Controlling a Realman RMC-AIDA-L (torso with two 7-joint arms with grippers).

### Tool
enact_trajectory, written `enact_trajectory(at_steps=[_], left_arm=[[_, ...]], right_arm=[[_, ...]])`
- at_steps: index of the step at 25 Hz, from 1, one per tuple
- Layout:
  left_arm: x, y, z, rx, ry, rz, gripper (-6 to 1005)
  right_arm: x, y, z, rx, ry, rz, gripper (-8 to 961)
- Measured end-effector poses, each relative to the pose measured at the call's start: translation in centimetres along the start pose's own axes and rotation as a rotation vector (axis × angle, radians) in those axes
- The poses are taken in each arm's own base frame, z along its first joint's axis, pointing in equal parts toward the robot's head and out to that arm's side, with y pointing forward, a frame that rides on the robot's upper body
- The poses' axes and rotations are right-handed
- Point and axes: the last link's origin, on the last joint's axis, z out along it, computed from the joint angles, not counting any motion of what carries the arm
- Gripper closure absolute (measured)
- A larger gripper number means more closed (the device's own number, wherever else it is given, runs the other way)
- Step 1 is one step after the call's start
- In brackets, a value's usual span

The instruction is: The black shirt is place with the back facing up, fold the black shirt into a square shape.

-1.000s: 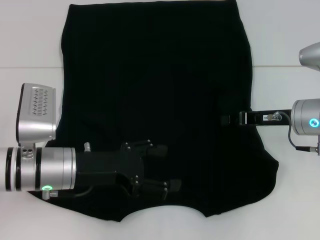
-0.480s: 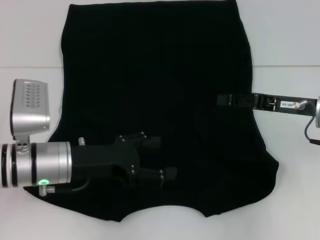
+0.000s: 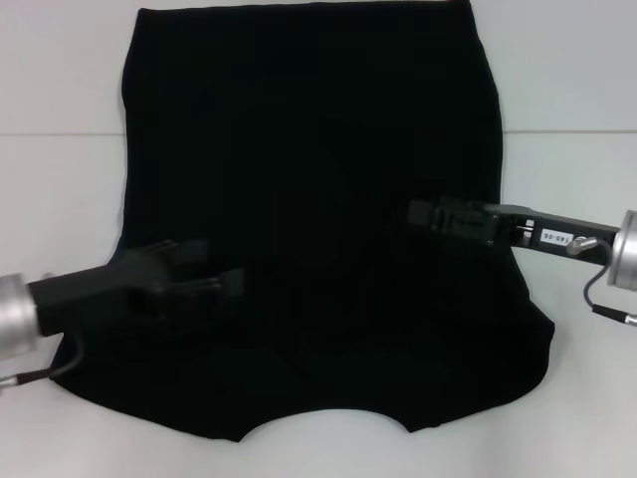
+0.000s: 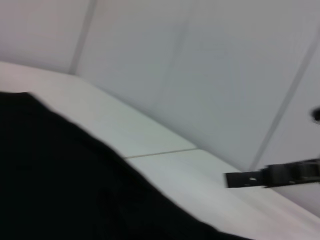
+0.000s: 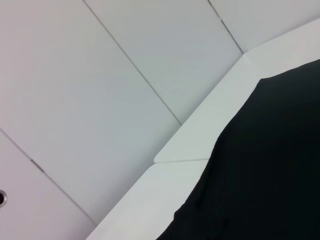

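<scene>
left arm: silver cylindrical wrist segment showing at 8 o'clock, a thin black cable looping under it
left gripper: matte black body and black fingers
right arm: silver cylinder showing at 3 o'clock, a thin grey cable curling below
right gripper: slim black bar carrying a white label with dark print and a small silver screw

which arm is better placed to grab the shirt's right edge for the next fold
Likely the right. The right gripper hovers over the black shirt near its right edge, while the left gripper sits over the shirt's left half.
</scene>
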Motion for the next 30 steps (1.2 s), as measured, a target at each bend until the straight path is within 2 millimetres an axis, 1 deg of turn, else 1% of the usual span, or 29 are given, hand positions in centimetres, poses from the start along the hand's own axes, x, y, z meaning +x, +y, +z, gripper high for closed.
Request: enact_trajectory(at_steps=[1,7,13,21,30], left_arm=[[-0.1,-0.3,-0.7,0.023,0.002,-0.016,38],[-1.3,-1.7,-4.9,0.173,-0.037,-0.085,38],[-2.5,-3.0,-7.4,0.296,-0.110,-0.196,38],[-3.0,-3.8,-9.5,0.390,-0.209,-0.278,37],[-3.6,-3.7,-9.7,0.398,-0.293,-0.314,37]], right_arm=[[0.0,0.1,0.2,-0.005,0.003,-0.004,65],[-0.5,0.3,1.1,-0.010,0.013,-0.036,33],[-1.2,0.4,1.7,-0.003,0.012,-0.046,7],[-1.5,0.5,2.0,-0.002,0.010,-0.050,8],[-1.6,0.3,1.6,0.000,0.003,-0.035,10]])
